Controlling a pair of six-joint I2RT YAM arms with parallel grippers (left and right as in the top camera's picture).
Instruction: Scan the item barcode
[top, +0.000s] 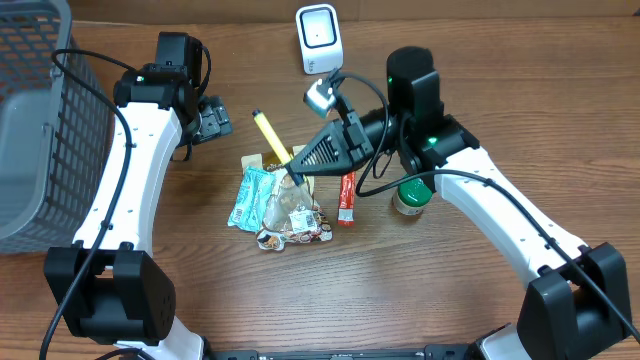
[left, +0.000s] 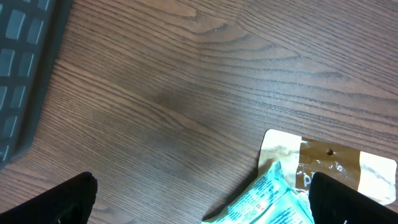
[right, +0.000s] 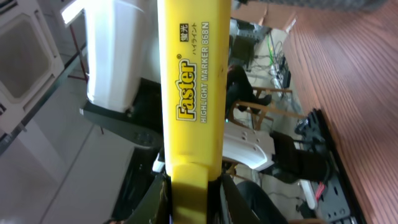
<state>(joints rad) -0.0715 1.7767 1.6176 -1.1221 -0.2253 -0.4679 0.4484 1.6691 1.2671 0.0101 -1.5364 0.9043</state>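
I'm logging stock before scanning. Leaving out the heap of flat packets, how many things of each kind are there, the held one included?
Yellow highlighter: 1
Red stick sachet: 1
Green-lidded jar: 1
White scanner: 1
Grey basket: 1
Total: 5

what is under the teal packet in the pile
A tan-and-brown packet lies under the teal packet; most of it sticks out. How far it runs beneath, and anything else below, is covered.

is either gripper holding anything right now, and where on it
The right gripper pinches the yellow highlighter by one end, the rest sticking out past the fingers. The left gripper is open and holds nothing.
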